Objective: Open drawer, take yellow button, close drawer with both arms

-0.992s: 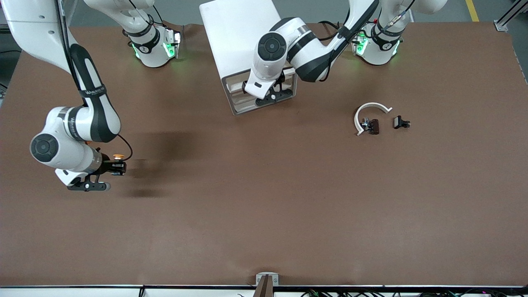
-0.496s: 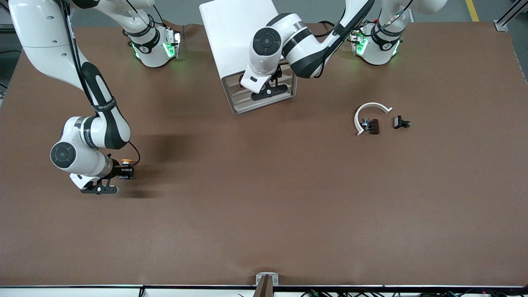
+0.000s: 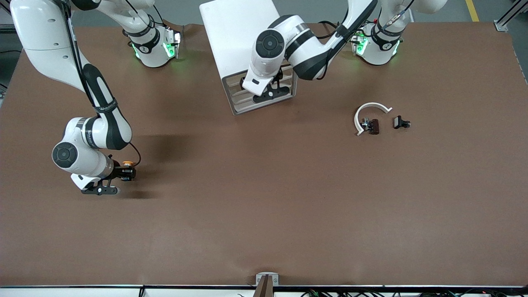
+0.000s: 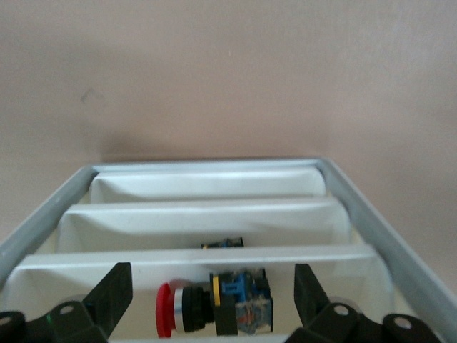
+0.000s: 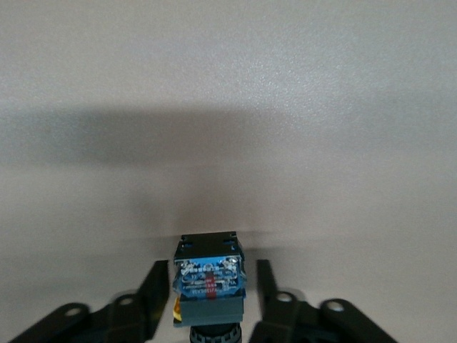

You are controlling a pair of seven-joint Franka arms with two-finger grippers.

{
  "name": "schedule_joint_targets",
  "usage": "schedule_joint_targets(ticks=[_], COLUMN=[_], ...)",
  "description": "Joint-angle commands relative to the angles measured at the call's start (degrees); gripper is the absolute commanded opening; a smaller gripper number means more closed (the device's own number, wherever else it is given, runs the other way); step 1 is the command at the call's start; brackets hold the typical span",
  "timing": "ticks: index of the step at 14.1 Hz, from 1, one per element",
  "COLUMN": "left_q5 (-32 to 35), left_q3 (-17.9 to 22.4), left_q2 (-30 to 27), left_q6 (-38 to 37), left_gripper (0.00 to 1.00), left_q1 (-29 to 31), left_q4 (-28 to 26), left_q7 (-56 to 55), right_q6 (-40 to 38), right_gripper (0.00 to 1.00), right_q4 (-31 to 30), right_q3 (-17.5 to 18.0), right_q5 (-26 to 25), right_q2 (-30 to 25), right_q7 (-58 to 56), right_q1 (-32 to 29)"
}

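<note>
While the right arm is parked low around 8 o'clock on the surface (image 3: 264, 198), the front view shows the button (image 3: 128, 164) sitting there, orange cap up, right at the right gripper (image 3: 128, 173). It's well clear of the cabinet (image 3: 237, 29) at 12 o'clock. The left gripper (image 3: 270, 94) hangs at the drawer (image 3: 243, 101) fronts. Loads of bare room everywhere. Only the clip parts (image 3: 373, 123) sit out toward 3 o'clock, and the surface's edge isn't far at 9 o'clock.

Left wrist view: the fingers (image 4: 114, 289) are spread wide, nothing between them. They're looking into a drawer (image 4: 207, 254) with a red-capped button (image 4: 214, 311) lying on its side. Can't tell if that drawer is fully home.

Right wrist view: the fingers (image 5: 157, 289) flank the button's (image 5: 208, 279) blue-and-black body, slightly parted, not pinching as far as I can see. I'd guess it's light, hard plastic and easy to tip. Grab the flat body sides, not the rounded cap.
</note>
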Motion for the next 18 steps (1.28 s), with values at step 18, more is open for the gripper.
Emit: schedule_joint_targets(ticks=[18], left_q5=[10.56], left_q3=[-1.08], left_q2=[-10.8], left_q6=[-17.58], left_gripper=[1.0], left_q1=[40.76], left_q4=[7.69], left_q7=[35.99], right_q6=[-33.12], right_gripper=[1.0], right_q4=[5.42], right_q3=[1.68], right_q5=[-0.66], right_q2=[-26.34], right_q7=[1.0], right_q1=[2.01])
